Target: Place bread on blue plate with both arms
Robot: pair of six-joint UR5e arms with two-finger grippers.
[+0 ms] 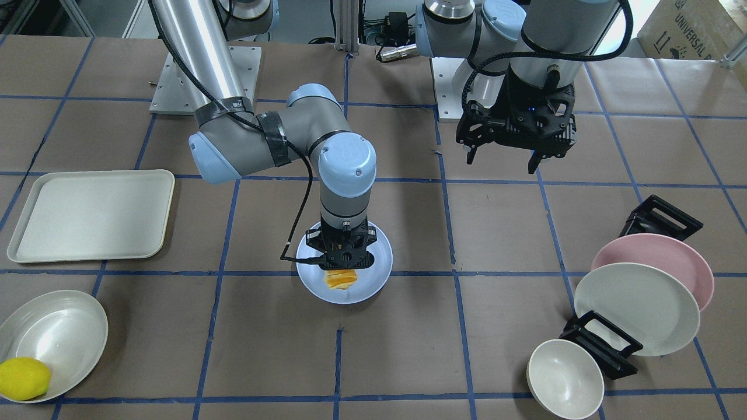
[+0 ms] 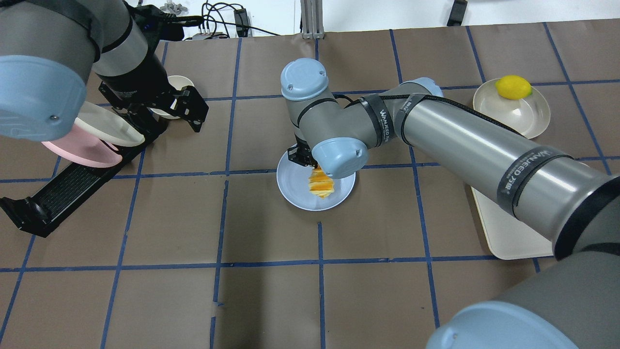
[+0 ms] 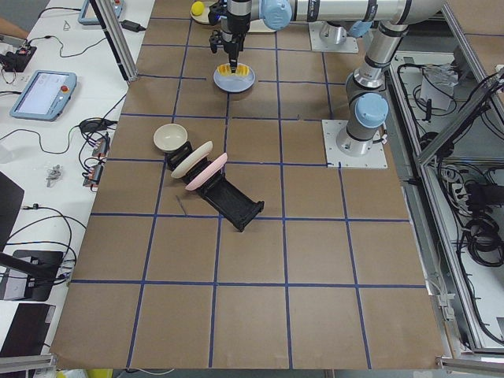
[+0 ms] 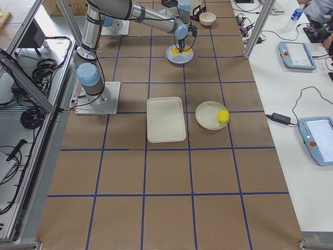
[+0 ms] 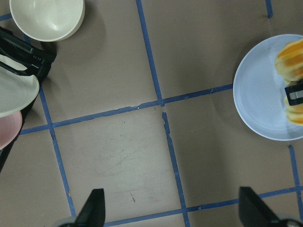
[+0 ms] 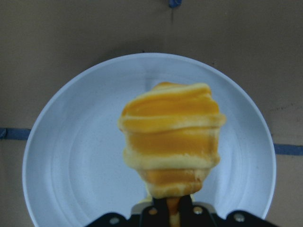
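While the lemon lies against the rim of a cream bowl at the far left of the front-facing view, it plays no part in this job, and neither does the empty cream tray behind it. Both are well apart from the work.

Near the middle of the tabletop, the right arm reaches out and points straight down over the blue plate. The right claw is pinched on the bread. The wrist view shows the fingers pressed into the loaf's pale side, with the orange glazed segments framed inside the plate's rim. The vertical approach probably serves to lower the loaf inside the rim rather than across it. The bread is over the plate's centre and very low. I cannot tell whether its underside already rests on the plate. If it does, letting go is all that remains.

Further right, the left claw hangs high above bare tabletop with its fingers spread wide and nothing between them. It seems parked there to keep out of the other arm's way, and its wrist camera catches the plate only at the edge of its view.

At the far right, a pink plate and a cream-white plate lean overlapping in a black rack, which props them on edge. A small bowl sits just beside the rack's near end.
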